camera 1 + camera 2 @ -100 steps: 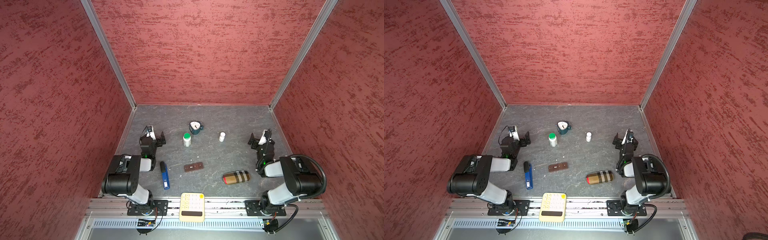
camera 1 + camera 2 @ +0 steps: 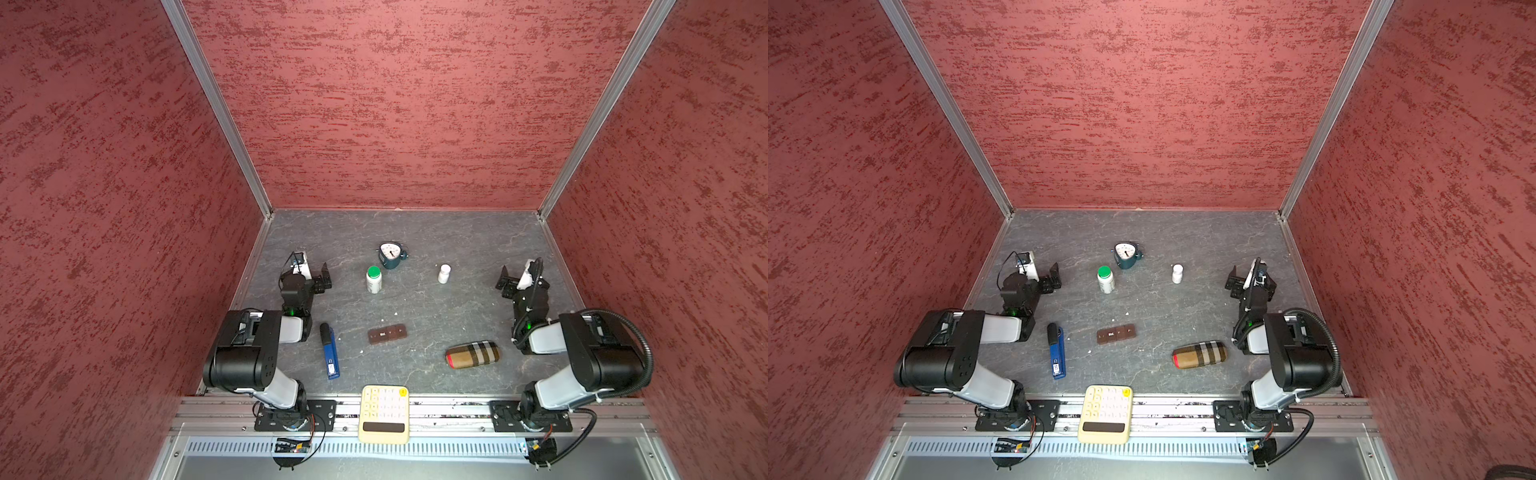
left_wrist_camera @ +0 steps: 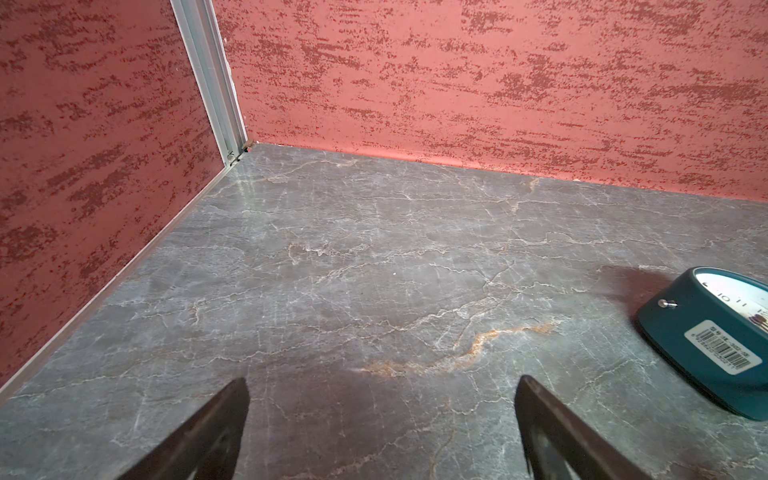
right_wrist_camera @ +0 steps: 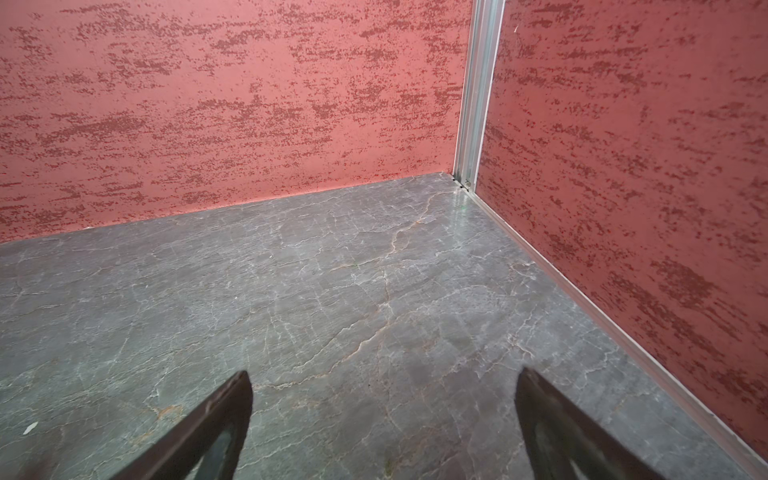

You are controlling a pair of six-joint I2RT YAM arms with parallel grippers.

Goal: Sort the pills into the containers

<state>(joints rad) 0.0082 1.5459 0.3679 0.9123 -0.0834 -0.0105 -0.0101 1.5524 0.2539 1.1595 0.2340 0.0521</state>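
Grey tabletop (image 3: 332, 249); left gripper (image 3: 382, 378) and right gripper (image 4: 384, 371) agape, empty; clock (image 3: 681, 328) dial "10 11", barcode sticker (image 3: 721, 353).

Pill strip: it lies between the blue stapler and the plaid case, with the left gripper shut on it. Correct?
No. The left gripper is open and empty, as the left wrist view shows, and it is well apart from the pill strip. The strip does lie between the blue stapler and the plaid case.
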